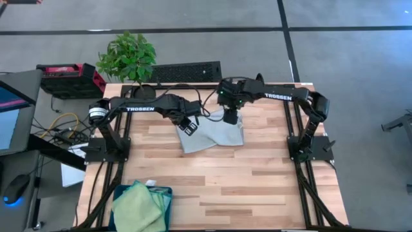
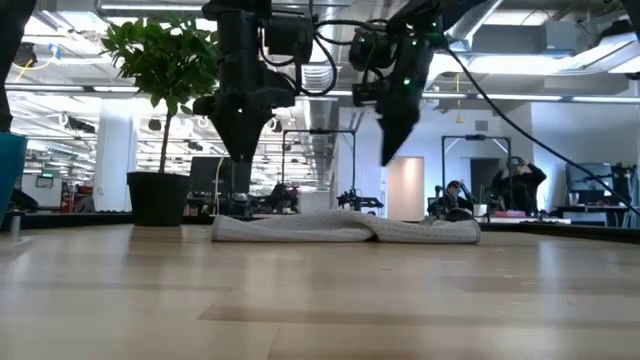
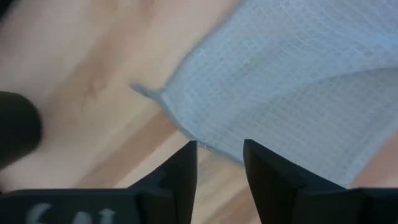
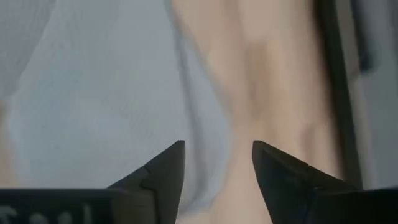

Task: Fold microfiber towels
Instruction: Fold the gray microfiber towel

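One pale blue-grey microfiber towel [image 1: 211, 136] lies folded and flat on the wooden table, a little beyond its middle; the low view shows it as a low, layered strip [image 2: 345, 228]. My left gripper [image 1: 188, 126] hovers open above the towel's left edge, and its wrist view shows a towel corner [image 3: 149, 93] beneath the fingers. My right gripper [image 1: 232, 117] hovers open above the towel's far right part [image 4: 112, 93]. In the low view both grippers, left [image 2: 243, 152] and right [image 2: 392, 155], point down, clear of the cloth.
A dark teal bin [image 1: 168, 193] at the near left corner holds light green towels [image 1: 136, 206]. A potted plant [image 1: 127, 57] stands at the far edge, and a black mesh-like panel lies beyond it. Bare wood [image 1: 257, 187] stretches across the near and right parts.
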{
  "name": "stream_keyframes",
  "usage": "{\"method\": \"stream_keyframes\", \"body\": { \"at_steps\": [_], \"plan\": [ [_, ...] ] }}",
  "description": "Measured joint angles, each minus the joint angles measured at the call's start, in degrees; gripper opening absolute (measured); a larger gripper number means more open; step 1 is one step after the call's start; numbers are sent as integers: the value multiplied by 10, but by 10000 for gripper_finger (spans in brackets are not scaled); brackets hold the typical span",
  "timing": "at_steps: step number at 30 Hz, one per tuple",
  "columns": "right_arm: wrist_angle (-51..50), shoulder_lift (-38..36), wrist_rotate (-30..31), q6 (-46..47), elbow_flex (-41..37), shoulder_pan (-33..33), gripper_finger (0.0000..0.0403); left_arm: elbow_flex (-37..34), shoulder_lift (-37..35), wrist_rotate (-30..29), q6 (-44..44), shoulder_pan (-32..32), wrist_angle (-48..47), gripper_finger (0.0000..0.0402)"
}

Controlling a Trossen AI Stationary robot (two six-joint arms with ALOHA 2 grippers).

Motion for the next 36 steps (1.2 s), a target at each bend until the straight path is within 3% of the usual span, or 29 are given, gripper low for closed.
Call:
{"method": "stream_keyframes", "body": {
  "at_steps": [5,8,22,36],
  "plan": [
    [-130,0,-95,130,24,-36,216,3,-3,54,0,-16,2,130],
    [-140,0,-107,173,9,-55,213,11,-3,62,-2,-31,-2,131],
    [-48,0,-113,164,-93,-53,206,26,-4,62,-21,-65,-2,131],
    [7,0,-98,153,-137,-56,201,26,-4,62,-38,-66,-2,131]
  ]
}}
